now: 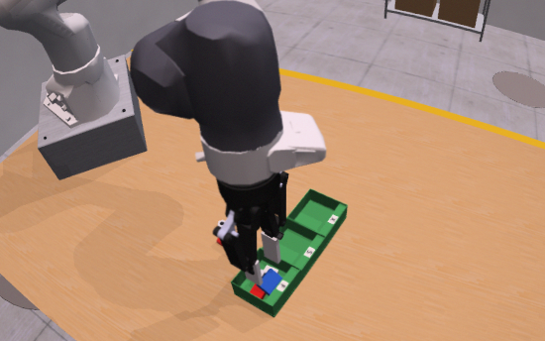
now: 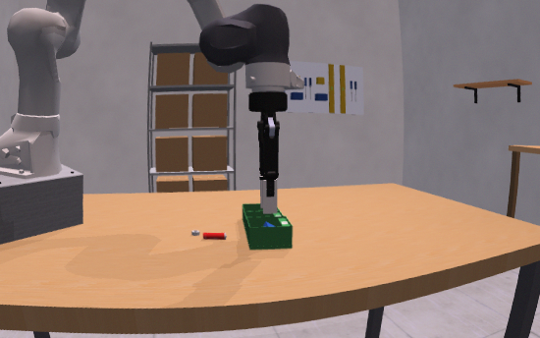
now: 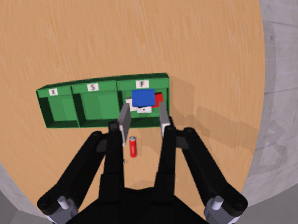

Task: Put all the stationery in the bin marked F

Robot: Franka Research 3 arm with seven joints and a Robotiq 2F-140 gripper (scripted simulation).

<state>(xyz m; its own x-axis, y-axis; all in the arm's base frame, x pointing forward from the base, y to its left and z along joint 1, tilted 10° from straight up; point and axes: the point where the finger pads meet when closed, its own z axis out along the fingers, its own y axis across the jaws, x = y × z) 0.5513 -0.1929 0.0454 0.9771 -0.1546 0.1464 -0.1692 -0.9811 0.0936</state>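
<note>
One green three-compartment bin (image 1: 338,214) holds one blue block (image 1: 270,281) and one red block (image 1: 257,291). The black gripper (image 3: 143,117) hangs above them, fingers apart, empty. One red cylinder (image 2: 214,236) and one small grey nut (image 2: 195,232) lie mid-table, far from edges.

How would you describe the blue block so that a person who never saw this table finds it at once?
On the wooden table stands a green tray of three bins in a row. Look in the end bin, the one under the gripper. The blue block lies there beside a smaller red piece; it is the only blue thing in the tray, and the other two bins look empty.
</note>
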